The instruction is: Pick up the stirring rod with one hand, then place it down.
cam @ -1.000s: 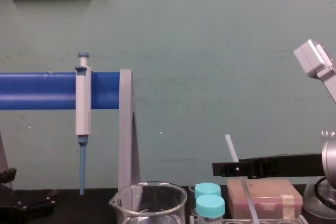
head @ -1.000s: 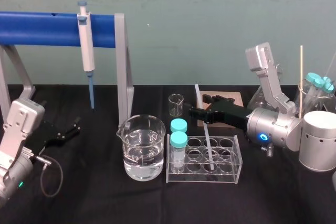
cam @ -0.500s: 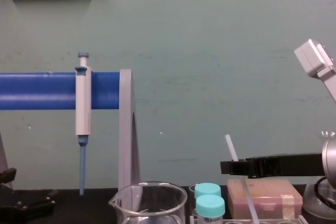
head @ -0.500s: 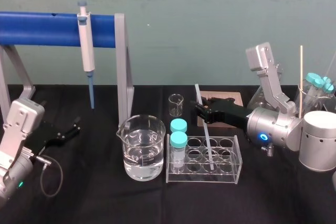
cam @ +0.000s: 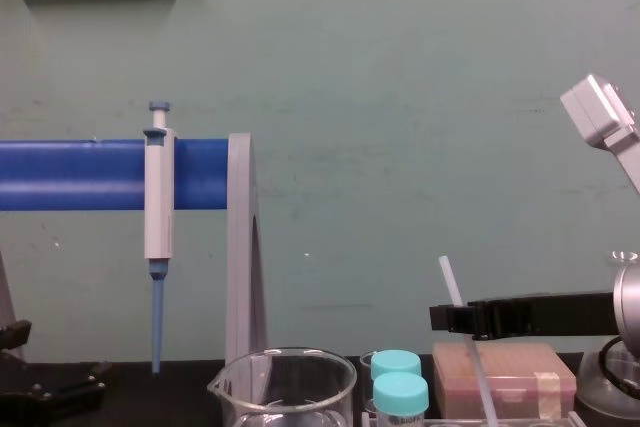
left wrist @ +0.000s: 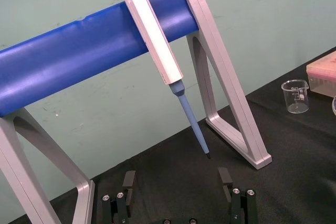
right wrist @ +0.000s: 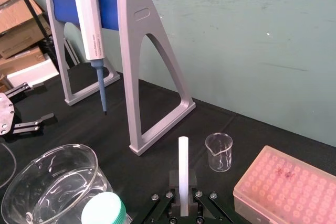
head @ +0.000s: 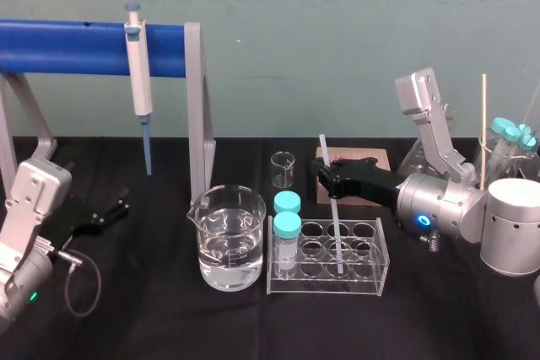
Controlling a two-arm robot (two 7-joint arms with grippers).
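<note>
The stirring rod [head: 336, 227] is a thin translucent white rod leaning in the clear test tube rack [head: 327, 286], its top [cam: 448, 280] sticking up above my right gripper. My right gripper [head: 325, 173] reaches in from the right at mid-height of the rod and is shut on it. In the right wrist view the rod [right wrist: 182, 174] stands clamped between the black fingers [right wrist: 173, 178]. My left gripper [head: 103, 212] rests low at the left side of the table, and its fingers [left wrist: 128, 181] stand apart with nothing between them.
A beaker of water [head: 226, 240] and two teal-capped vials [head: 287, 227] stand left of the rod. A small beaker [head: 283, 169] and a pink tip box [head: 376, 158] sit behind. A pipette [head: 137, 73] hangs on the blue stand [head: 67, 46]. A white cylinder [head: 513, 227] and flasks are at the right.
The right gripper's fingers have closed onto the stirring rod, and the rod's top has shifted slightly to the right. The left arm has not moved.
</note>
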